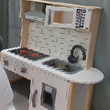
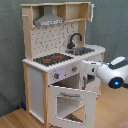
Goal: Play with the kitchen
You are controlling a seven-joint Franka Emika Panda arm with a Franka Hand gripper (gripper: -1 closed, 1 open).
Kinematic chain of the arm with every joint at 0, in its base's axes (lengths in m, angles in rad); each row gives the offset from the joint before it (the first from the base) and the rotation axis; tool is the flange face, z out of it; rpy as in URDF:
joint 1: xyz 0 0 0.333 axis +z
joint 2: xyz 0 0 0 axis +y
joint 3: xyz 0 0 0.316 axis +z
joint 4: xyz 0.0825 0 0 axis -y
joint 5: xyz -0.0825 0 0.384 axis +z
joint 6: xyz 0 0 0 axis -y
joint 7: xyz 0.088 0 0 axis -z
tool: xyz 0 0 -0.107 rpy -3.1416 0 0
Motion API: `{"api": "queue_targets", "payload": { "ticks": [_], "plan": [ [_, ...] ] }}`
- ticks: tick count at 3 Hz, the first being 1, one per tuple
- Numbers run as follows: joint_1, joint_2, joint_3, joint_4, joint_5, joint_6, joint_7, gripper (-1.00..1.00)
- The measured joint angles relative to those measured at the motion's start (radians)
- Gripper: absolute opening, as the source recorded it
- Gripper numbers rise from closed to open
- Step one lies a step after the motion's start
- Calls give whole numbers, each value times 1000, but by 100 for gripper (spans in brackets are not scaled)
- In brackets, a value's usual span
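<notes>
Standing against a grey curtain [image 1: 105,58], on a wooden floor [image 2: 15,119]: the kitchen [image 2: 60,60], oven door [image 2: 70,102] hanging open at its front lower edge. Hovering beside the knob panel: the gripper [image 2: 89,76]; finger opening impossible to tell.

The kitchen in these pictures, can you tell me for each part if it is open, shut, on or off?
Oven door: open, swung down in the second exterior view.
Upper cabinet door: open, swung outward.
Faucet: upright over the sink, no water showing.
Sink: nothing visible inside.
Hob: red rings, nothing on it.
Lower right door: shut.
Robot arm: beside the knobs; cannot tell whether its jaws are open.
</notes>
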Motion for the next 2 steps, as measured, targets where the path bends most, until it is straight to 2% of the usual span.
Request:
{"api": "queue_targets", "payload": {
  "ticks": [1,2],
  "plan": [
    [-3,-10,88,3,-47,17,3,100],
    [-16,-23,115,4,-108,105,40,100]
  ]
}}
